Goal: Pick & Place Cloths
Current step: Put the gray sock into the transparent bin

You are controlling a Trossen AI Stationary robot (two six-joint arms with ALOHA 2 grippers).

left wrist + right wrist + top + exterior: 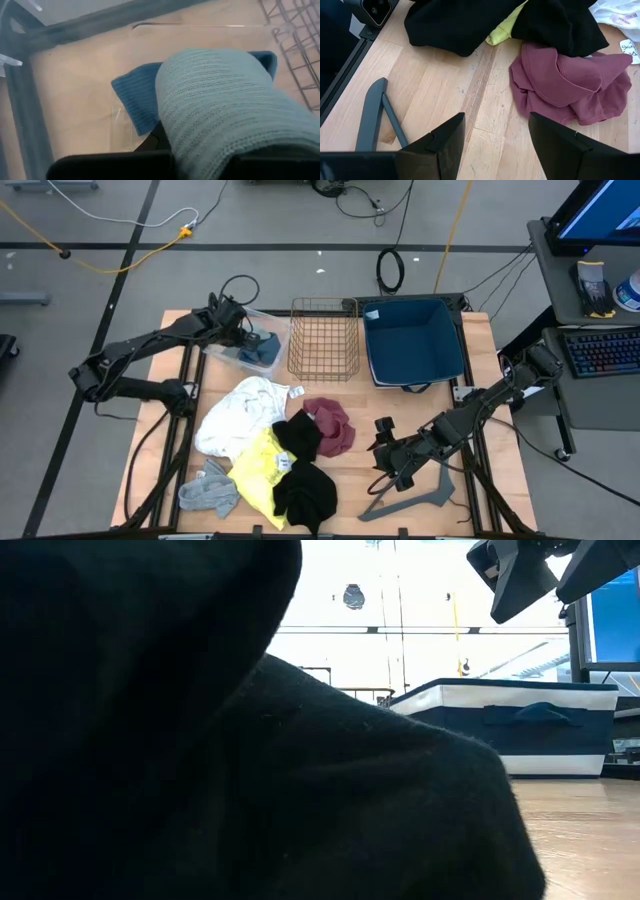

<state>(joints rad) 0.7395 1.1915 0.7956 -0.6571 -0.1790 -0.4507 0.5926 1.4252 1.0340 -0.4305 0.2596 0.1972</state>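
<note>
Left claw [252,340] pinches the ribbed teal cloth [220,105] over a clear bin [262,320]; right claw [495,145] gapes empty above the wooden worktop [485,95], near the crumpled maroon cloth [570,85].

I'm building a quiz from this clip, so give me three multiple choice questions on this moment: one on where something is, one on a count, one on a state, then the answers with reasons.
1. Where is the teal-blue cloth?
A. In the clear bin at the table's far left
B. In the wire basket
C. Under the hanger

2. How many black cloths lie in the pile?
A. One
B. Two
C. Four

3. How is the right claw?
A. Shut on the maroon cloth
B. Open, holding nothing
C. Shut on the hanger

Answers:
1. A: the high view shows it in the clear bin, with the left claw shut on it; the wire basket holds nothing.
2. B: one black cloth lies beside the maroon cloth, another black cloth nearer the front edge.
3. B: its wrist view shows the fingers spread over bare table, near the grey hanger.
</note>
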